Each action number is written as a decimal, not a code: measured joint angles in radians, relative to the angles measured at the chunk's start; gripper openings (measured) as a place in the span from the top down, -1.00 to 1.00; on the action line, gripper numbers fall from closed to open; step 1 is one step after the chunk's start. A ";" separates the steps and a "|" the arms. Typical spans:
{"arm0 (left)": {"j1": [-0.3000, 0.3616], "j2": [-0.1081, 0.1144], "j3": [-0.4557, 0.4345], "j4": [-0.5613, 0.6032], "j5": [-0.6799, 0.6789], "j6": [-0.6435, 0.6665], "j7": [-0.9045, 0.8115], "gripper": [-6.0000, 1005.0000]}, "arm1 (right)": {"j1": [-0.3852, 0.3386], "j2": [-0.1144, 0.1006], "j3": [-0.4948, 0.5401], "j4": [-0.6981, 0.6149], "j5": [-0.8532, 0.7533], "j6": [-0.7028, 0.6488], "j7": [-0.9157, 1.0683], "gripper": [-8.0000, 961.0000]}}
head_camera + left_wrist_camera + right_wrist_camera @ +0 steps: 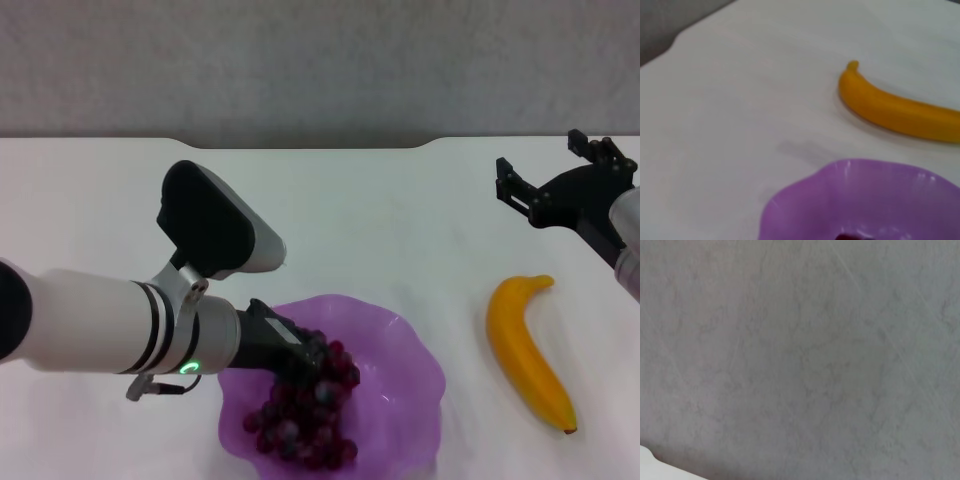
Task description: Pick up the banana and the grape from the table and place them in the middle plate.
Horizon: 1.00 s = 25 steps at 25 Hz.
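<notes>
The grape point(310, 415) is a dark red-purple bunch lying in the middle plate point(400, 345), a translucent purple plate with a wavy rim at the near centre of the table point(380, 220). My left gripper point(305, 362) reaches in from the left and sits at the top end of the bunch, touching it. The banana point(525, 350) lies on the table to the right of the plate, dark tip nearest me. It also shows in the left wrist view point(895, 110), beyond the plate rim point(805, 192). My right gripper point(540, 155) hangs open and empty above the table, beyond the banana.
The table's far edge with its shallow notch point(300, 146) meets a grey wall point(320, 60). The right wrist view shows only that wall point(800, 355) and a corner of the table point(650, 465).
</notes>
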 joint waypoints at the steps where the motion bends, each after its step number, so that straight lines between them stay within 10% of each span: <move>1: 0.004 0.000 -0.002 -0.001 0.000 0.013 0.000 0.73 | 0.000 0.000 0.000 0.000 0.000 0.000 0.000 -0.85; 5: 0.031 0.002 -0.009 -0.022 0.007 0.051 0.001 0.73 | 0.002 0.000 -0.001 0.001 0.000 0.000 0.000 -0.85; 13: 0.069 0.000 -0.002 -0.090 0.077 0.046 -0.020 0.03 | -0.002 0.000 0.000 0.001 0.000 0.001 0.000 -0.85; 25: 0.213 0.002 -0.082 -0.318 0.067 0.107 0.047 -0.50 | -0.002 -0.002 -0.001 0.001 0.000 0.002 0.000 -0.85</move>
